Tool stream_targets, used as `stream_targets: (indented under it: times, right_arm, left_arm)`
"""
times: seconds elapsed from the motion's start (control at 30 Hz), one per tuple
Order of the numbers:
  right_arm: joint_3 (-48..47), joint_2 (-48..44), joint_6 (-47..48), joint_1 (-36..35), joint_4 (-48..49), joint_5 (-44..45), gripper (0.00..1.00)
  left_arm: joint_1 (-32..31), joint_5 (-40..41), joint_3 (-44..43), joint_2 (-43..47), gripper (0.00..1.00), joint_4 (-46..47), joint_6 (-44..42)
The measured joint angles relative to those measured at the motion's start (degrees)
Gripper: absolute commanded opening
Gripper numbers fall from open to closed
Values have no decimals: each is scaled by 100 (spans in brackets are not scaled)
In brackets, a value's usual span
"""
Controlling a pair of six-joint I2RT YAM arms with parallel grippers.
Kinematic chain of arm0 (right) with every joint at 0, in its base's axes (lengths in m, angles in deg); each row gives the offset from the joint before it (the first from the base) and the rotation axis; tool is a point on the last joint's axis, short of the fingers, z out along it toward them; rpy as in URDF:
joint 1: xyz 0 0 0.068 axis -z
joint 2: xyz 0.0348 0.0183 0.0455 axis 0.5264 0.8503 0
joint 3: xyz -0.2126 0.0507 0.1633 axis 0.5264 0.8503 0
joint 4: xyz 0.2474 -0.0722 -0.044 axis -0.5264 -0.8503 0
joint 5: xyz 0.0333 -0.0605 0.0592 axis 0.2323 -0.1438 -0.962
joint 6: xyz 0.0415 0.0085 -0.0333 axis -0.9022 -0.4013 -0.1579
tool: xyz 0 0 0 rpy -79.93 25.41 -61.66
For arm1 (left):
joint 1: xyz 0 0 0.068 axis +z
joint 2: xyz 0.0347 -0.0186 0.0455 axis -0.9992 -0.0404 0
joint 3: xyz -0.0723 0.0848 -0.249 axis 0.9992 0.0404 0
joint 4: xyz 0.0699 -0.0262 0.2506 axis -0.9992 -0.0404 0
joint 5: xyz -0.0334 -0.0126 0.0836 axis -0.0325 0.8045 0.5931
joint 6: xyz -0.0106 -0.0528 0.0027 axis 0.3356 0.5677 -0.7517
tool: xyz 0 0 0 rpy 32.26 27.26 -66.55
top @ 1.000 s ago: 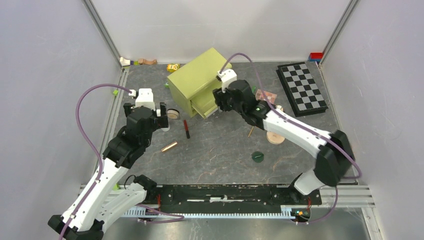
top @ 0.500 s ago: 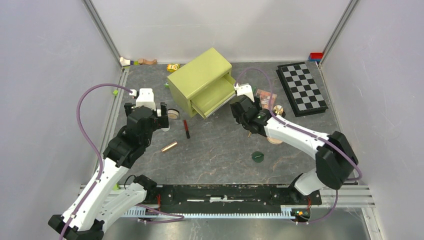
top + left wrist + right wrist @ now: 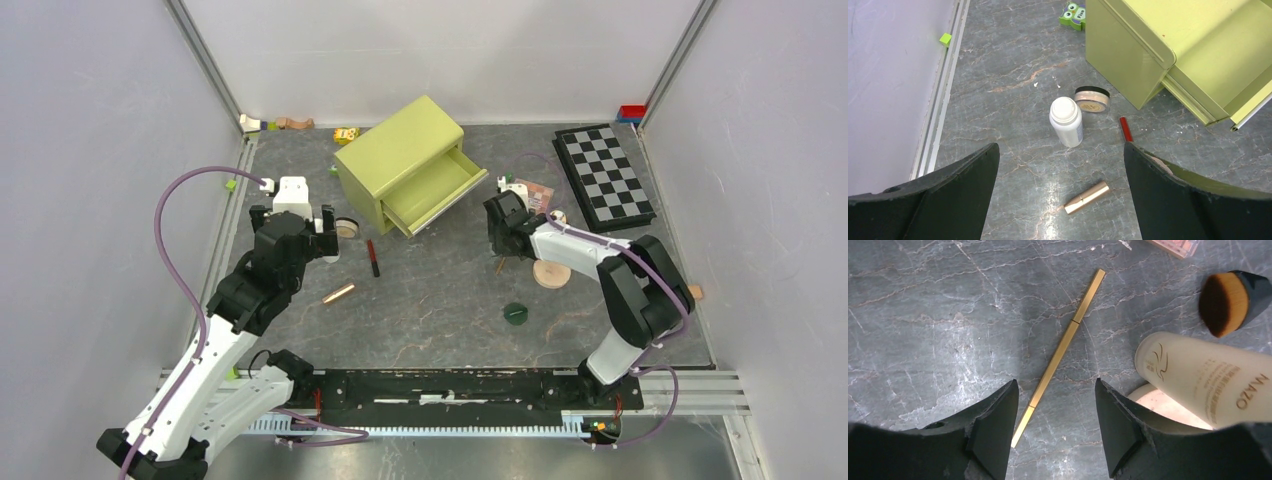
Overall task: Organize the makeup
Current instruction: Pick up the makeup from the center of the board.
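Both arms above loose makeup on the grey marbled table (image 3: 440,300); nothing held.
Left gripper (image 3: 1060,167): fingers spread wide and empty above a white bottle (image 3: 1066,121) standing just beside a round tan compact (image 3: 1092,99), with a red-black pencil (image 3: 1125,129) and a rose-gold tube (image 3: 1087,197) near. Olive-green drawer cabinet (image 3: 1168,45): lower drawer open. Right gripper (image 3: 1055,390): fingers parted, empty, either side of a slim gold stick (image 3: 1060,352) flat on the table; a frosted cream tube (image 3: 1208,382) and a brown-bristled brush (image 3: 1223,302) are beside it. A dark green disc (image 3: 515,313) lies apart.
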Motion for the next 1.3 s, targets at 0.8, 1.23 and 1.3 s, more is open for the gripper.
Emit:
stream_targets:
  times: [0.8, 1.23, 1.3]
  right_arm:
    - [-105, 509, -236, 391, 439, -721, 25]
    - [2, 350, -273, 398, 472, -619, 6]
    - [76, 153, -284, 398, 455, -581, 5]
  left_arm:
    - [44, -140, 0, 2, 100, -2, 0]
    - [85, -186, 0, 4, 100, 0, 0]
    - [92, -205, 0, 13, 100, -2, 0]
